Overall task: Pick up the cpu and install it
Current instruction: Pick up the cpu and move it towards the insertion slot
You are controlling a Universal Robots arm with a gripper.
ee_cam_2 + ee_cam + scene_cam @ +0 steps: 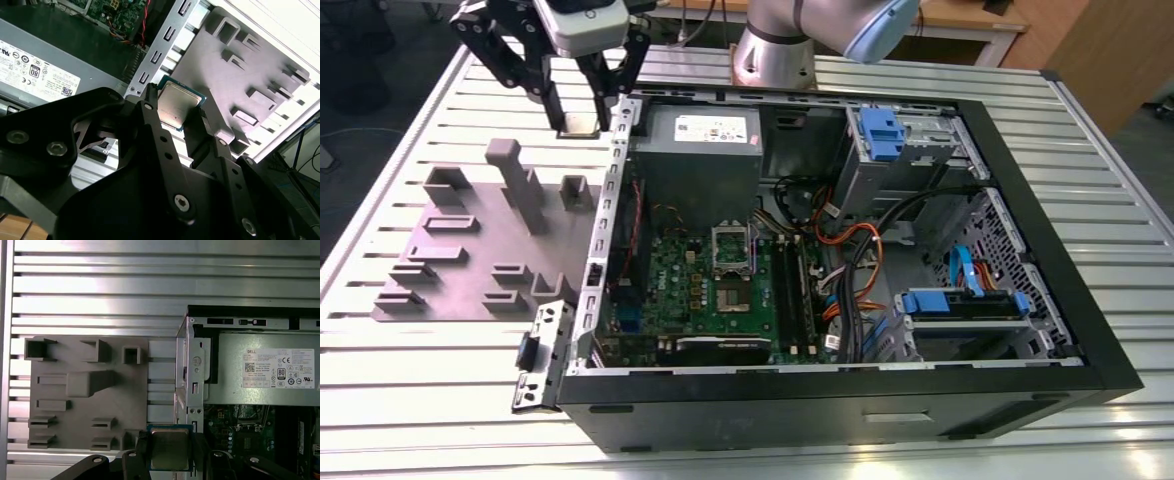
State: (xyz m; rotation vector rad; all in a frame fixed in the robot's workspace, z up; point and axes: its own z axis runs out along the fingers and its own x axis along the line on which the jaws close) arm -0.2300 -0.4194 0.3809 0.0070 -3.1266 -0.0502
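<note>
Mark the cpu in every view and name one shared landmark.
Exterior view: cpu in the gripper at the exterior view's upper left, near the power supply.
Second wrist view: cpu gripped, between power supply and grey fixture plate.
First wrist view: cpu gripped, beside that plate.
Shared landmark: the labelled power supply.

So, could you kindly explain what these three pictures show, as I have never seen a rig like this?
The machine is a single robot arm ending in a gripper with two black fingers. The exterior view comes from a camera off the arm, looking down on a slatted metal table. Both wrist views come from cameras riding on the arm, so they look past the fingers. On the table lie an open computer case, its green motherboard showing, and beside it a grey plastic holder plate. The fingers are shut on the cpu, a small square silver chip, held in the air near the case's edge.
</note>
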